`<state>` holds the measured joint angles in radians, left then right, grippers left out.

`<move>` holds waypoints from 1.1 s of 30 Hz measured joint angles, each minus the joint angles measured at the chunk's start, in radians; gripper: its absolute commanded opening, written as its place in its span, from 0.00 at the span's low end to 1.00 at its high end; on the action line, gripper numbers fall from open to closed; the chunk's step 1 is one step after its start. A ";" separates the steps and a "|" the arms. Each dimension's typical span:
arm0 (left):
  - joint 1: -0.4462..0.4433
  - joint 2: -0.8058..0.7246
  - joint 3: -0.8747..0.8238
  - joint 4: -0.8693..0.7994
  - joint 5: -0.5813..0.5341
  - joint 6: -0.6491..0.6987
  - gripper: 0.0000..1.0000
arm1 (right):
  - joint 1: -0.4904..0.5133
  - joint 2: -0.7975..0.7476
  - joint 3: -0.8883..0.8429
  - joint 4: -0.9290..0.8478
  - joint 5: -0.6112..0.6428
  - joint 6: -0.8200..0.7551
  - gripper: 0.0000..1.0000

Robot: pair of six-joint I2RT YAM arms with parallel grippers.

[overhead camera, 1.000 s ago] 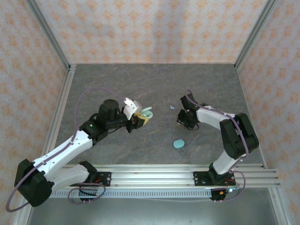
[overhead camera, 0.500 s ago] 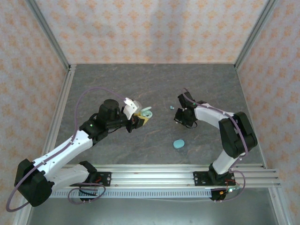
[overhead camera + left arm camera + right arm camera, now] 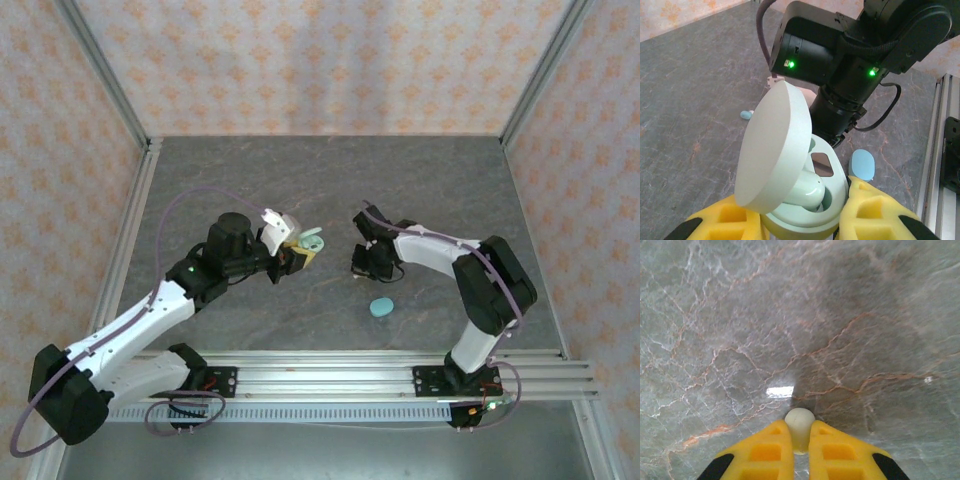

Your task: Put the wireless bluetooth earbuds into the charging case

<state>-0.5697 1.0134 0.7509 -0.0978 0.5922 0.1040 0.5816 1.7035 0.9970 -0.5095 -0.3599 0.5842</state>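
The left pincer (image 3: 802,216) is shut on the open charging case (image 3: 790,165). Its yellow pads (image 3: 730,215) press against either side of the pale green base, and the lid is tipped up. A seated earbud (image 3: 807,192) lies in one well of the case. From above, the case is held over the middle of the counter (image 3: 250,170), a little left of centre.

The right pincer (image 3: 800,432) is closed almost fully on a held earbud (image 3: 799,421), a pale round bud poking out between the yellow fingertips, low over the marbled counter. From above, this pincer sits just right of the open case, apart from it.

A closed case (image 3: 381,307) lies flat on the counter, nearer the near edge and slightly right of centre. A loose earbud (image 3: 745,114) rests on the counter beyond the lid, well apart from it.
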 measured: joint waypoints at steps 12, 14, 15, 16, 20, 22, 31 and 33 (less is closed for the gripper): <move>0.000 -0.024 0.000 -0.010 -0.008 0.000 0.00 | 0.000 0.006 0.015 -0.015 0.001 0.006 0.23; 0.000 -0.023 0.000 -0.010 -0.010 0.001 0.00 | 0.000 0.006 0.017 -0.016 0.003 0.005 0.25; 0.000 -0.023 0.000 -0.010 -0.010 0.001 0.00 | 0.000 0.003 0.017 -0.019 0.005 0.006 0.25; 0.000 -0.023 0.000 -0.010 -0.010 0.001 0.00 | 0.000 0.000 0.017 -0.023 0.008 0.006 0.26; 0.000 -0.018 0.000 -0.010 -0.010 0.001 0.00 | 0.000 -0.035 0.019 -0.034 0.023 0.005 0.26; 0.000 -0.012 0.000 -0.010 -0.010 0.001 0.00 | 0.000 -0.043 0.025 -0.040 0.030 0.005 0.26; 0.000 -0.007 0.000 -0.010 -0.010 0.001 0.00 | 0.000 -0.034 0.032 -0.040 0.048 0.005 0.26; 0.000 -0.008 0.000 -0.010 -0.010 0.001 0.00 | 0.000 -0.022 0.032 -0.032 0.049 0.005 0.26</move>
<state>-0.5697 1.0058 0.7509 -0.1081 0.5819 0.1051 0.5819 1.6817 1.0286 -0.5411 -0.3111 0.5896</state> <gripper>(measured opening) 0.273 0.262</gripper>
